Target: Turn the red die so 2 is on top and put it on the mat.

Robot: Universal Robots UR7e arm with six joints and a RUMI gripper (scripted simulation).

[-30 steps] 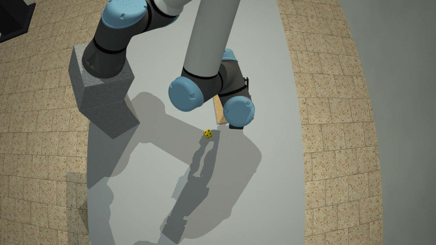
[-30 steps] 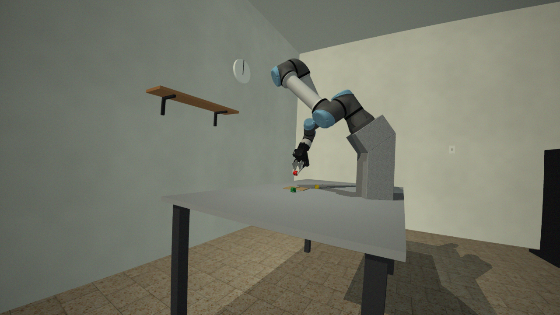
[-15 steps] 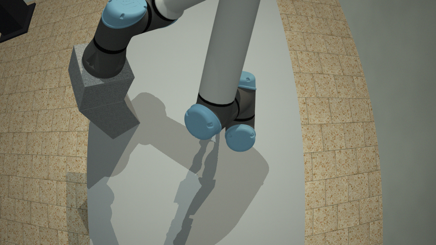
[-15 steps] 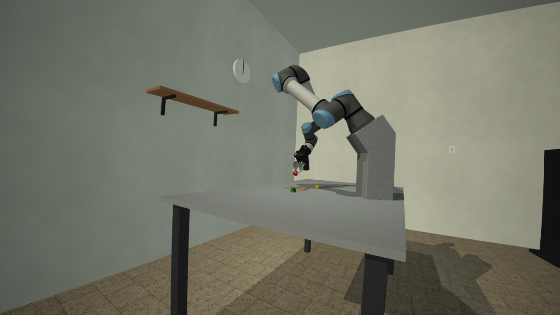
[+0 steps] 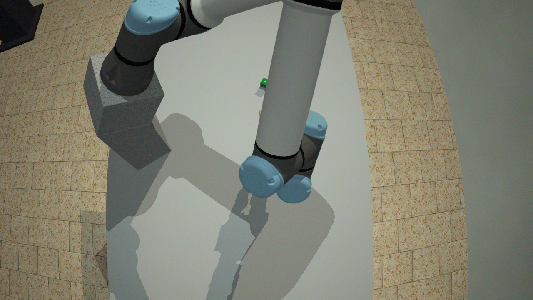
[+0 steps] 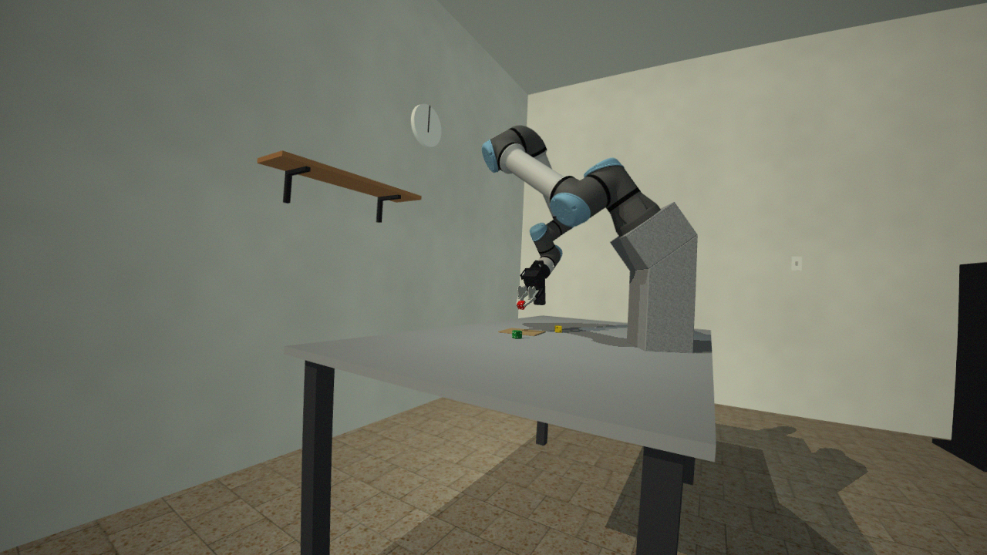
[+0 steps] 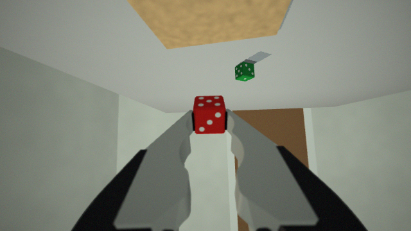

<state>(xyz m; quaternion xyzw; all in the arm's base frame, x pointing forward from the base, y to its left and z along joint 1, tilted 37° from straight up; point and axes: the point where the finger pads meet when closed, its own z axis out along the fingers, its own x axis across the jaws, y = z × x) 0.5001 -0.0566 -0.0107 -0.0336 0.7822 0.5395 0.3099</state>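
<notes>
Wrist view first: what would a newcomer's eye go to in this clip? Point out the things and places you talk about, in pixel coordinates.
The red die (image 6: 520, 304) (image 7: 209, 115), centered between the fingertips of the gripper (image 6: 526, 301) (image 7: 209, 111), held above the table. Next, the green die (image 5: 263, 82) (image 6: 516, 334) (image 7: 244, 71) beyond it, beside the tan mat (image 6: 506, 331) (image 7: 218, 22) at the top edge.

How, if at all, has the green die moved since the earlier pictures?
No; in the exterior view, the green die keeps its place beside the mat.
</notes>
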